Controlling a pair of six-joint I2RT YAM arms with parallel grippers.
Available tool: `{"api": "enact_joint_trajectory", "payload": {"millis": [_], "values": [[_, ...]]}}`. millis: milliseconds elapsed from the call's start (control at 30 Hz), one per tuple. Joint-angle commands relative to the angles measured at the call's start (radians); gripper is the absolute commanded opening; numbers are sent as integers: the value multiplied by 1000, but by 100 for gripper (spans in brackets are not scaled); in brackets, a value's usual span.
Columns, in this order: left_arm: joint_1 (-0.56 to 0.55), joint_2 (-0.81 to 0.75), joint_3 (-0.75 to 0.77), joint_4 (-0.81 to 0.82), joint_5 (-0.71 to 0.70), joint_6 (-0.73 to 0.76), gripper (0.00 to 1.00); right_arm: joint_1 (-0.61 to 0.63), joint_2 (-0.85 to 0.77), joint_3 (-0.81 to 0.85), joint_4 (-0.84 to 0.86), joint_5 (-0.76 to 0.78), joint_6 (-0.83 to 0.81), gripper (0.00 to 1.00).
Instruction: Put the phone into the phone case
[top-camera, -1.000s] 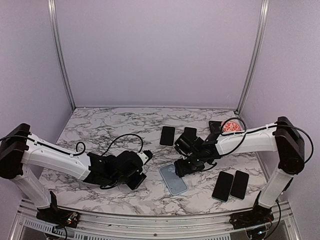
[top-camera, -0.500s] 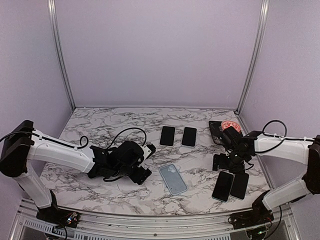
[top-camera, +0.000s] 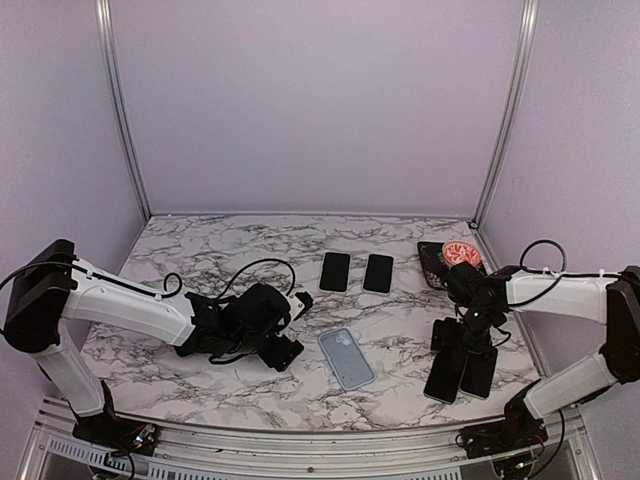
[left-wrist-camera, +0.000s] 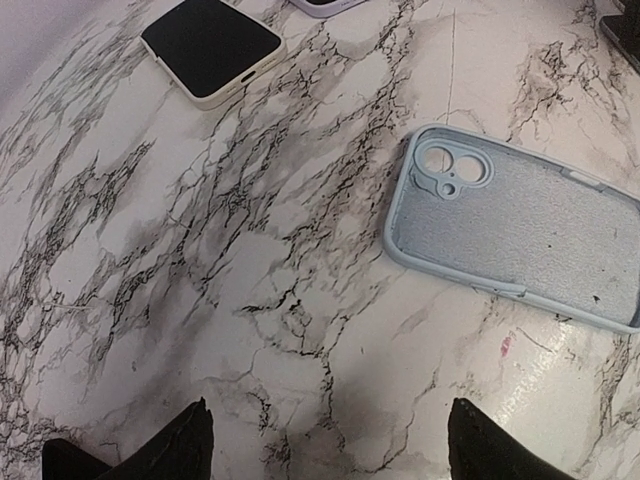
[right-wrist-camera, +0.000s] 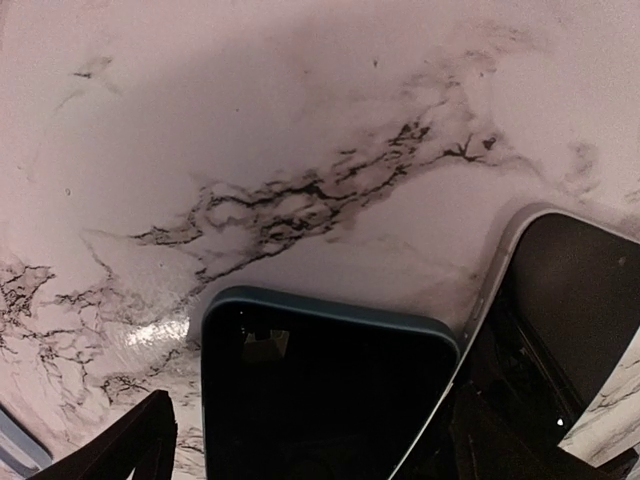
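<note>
**Worktop** (top-camera: 200, 260): marbled white and grey, purple walls behind.

**Phone case** (top-camera: 346, 358): pale blue, lying open side up at front centre with its camera cut-out toward the rear. Nothing lies in it or on it.

**Left end effector** (top-camera: 285, 350): low over the worktop just left of the phone case, jaws wide apart and holding nothing. The wrist view shows bare marble between its fingers (left-wrist-camera: 170, 450).

**Right end effector** (top-camera: 465, 335): jaws spread wide, set over the far end of the teal-edged phone (right-wrist-camera: 330, 380). A finger stands at either side of that phone, with a gap showing at the left one, so nothing is gripped.

**Pale-edged phone** (right-wrist-camera: 570, 300): screen up, just beside the teal-edged one on its right.

**Two dark phones** (top-camera: 335, 271): side by side at rear centre, well apart from the case.

**Red-patterned item** (top-camera: 460, 254): at the rear right corner, kind unclear.
</note>
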Motion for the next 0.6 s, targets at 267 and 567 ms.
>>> {"api": "enact_joint_trajectory", "payload": {"millis": [267,567], "values": [[4,60,40,-1,-8,-6,81,164,88,-24,98,-216,68,80],[4,68,38,-30,-1,-10,81,346,265,164,-25,-172,-18,81]]}}
